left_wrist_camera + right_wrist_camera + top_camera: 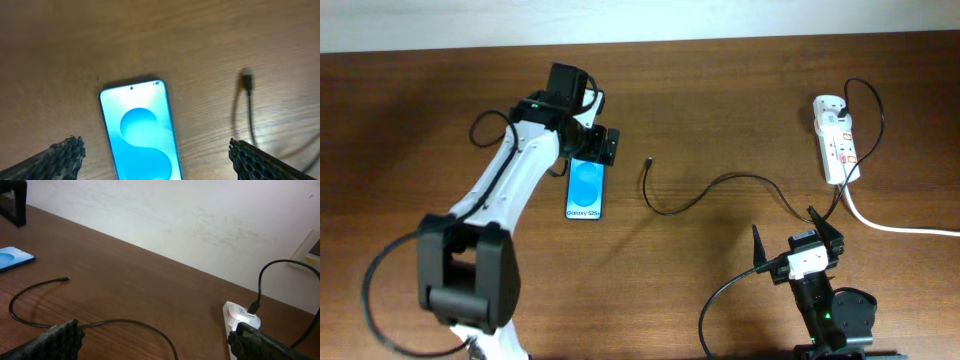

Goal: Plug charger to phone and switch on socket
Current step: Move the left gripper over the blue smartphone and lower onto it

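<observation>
The phone point(585, 189) lies flat on the wooden table with its blue screen up; it also shows in the left wrist view point(141, 132). My left gripper point(592, 147) hovers over the phone's top end, open and empty, its fingers point(155, 156) on either side of the phone and apart from it. The charger cable point(720, 185) curves across the table, its small plug point(649, 162) free to the right of the phone, also in the left wrist view point(247, 80). Its other end is plugged into the white socket point(837, 135). My right gripper point(798, 238) is open and empty above the cable point(125, 324).
The socket's thick white cord point(900, 228) runs off to the right edge. A pale wall point(200, 215) lies behind the table's far edge. Black robot cables loop near the left arm base point(380, 290).
</observation>
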Robot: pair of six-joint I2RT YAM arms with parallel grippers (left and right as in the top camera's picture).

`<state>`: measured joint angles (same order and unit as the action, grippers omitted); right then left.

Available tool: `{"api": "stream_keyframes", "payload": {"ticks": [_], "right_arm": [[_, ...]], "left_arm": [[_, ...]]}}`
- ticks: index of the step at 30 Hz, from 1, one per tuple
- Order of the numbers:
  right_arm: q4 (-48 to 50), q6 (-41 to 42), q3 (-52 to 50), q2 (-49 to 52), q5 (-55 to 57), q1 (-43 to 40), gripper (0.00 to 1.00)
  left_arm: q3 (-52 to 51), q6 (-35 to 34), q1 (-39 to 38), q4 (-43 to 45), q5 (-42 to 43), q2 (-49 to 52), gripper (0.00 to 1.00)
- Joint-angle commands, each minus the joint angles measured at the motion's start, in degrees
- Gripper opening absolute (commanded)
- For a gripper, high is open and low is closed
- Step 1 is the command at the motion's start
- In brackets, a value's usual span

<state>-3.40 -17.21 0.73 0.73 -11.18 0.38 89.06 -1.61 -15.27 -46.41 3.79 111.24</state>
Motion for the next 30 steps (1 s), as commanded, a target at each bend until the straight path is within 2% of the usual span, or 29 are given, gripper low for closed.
{"api": "stream_keyframes", "payload": {"ticks": [1, 8, 18, 30], "right_arm": [[-0.22, -0.13, -0.42, -0.48, 0.48, 0.42, 0.98], [-0.22, -0.13, -0.42, -0.48, 0.48, 0.42, 0.98], [-0.22, -0.13, -0.42, -0.48, 0.48, 0.42, 0.98], [-0.22, -0.13, -0.42, -0.48, 0.50, 0.42, 0.98]], "left_arm": [[1.20, -3.56, 0.42, -1.46, -0.66, 3.45, 0.99], [0.98, -3.54, 0.39, -4.94, -0.04, 7.26, 0.99], [0.98, -3.56, 0.39, -4.59, -0.28, 12.09, 0.99], [0.98, -5.29, 0.37, -5.25, -2.84, 12.57, 0.99]]}}
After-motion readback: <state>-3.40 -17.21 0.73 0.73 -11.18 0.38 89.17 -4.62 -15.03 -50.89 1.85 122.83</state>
